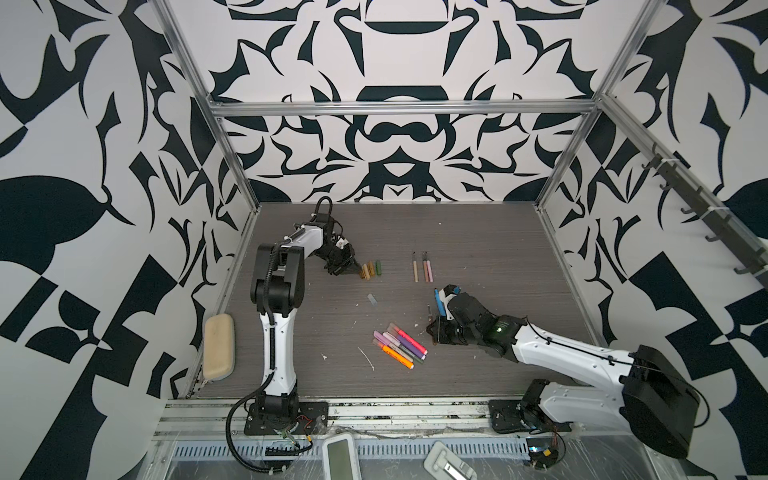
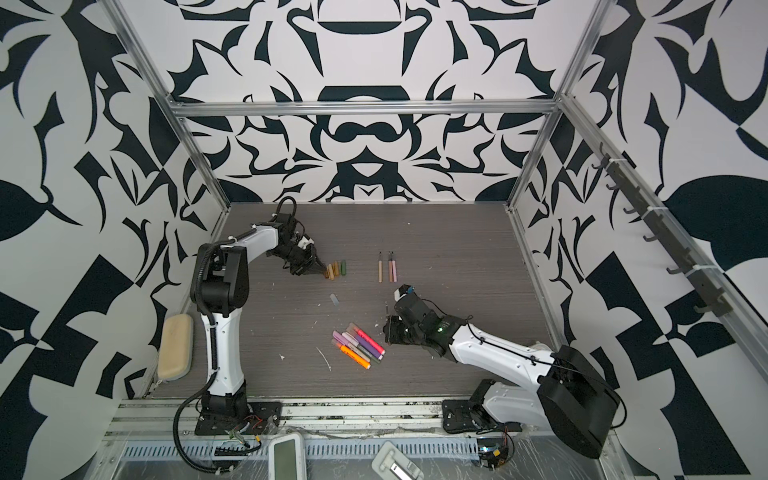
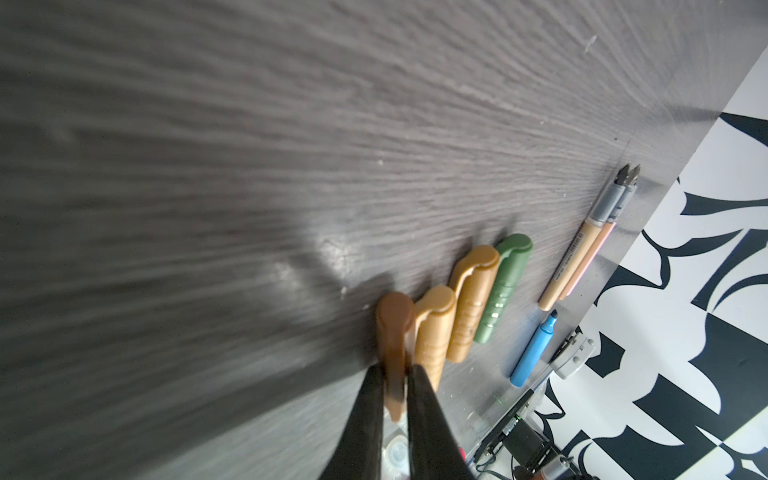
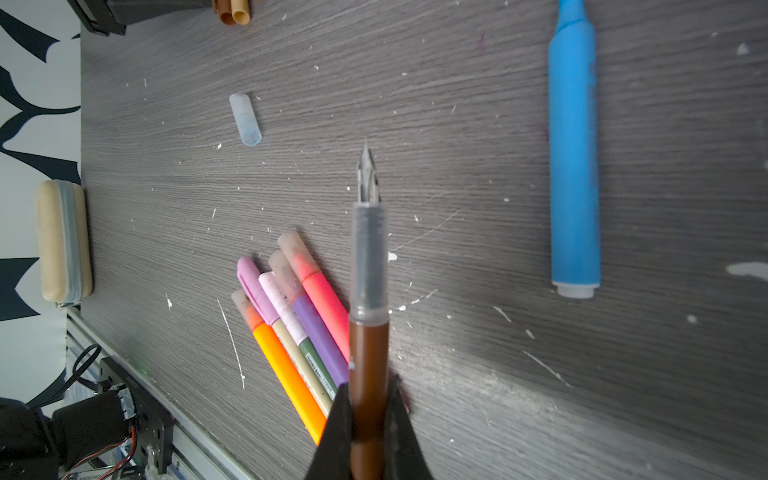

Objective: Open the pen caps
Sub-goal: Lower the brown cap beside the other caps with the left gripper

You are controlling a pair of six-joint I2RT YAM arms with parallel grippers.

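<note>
Left pincer [image 2: 321, 271] low on the tabletop [image 2: 436, 249], tips pinched on the brown cap [image 2: 330, 272] at my end of a tight row of pen caps [image 2: 337, 269], brown, then gold, then green. Right pincer [image 2: 389, 331] clamped on a thin dark pen [image 2: 387, 316], just beside a fanned heap of capped pens [image 2: 361, 347]. Three uncapped pens [image 2: 380, 270] lie side by side farther back, and a pale loose cap [image 2: 334, 300] lies alone between the row and the heap.

Black-and-white patterned walls [image 1: 395, 62] enclose a dark grey wood-grain surface [image 1: 478, 232]; silver metal bars [image 1: 399, 107] frame it, and dark hooks [image 1: 670, 171] line one wall.
</note>
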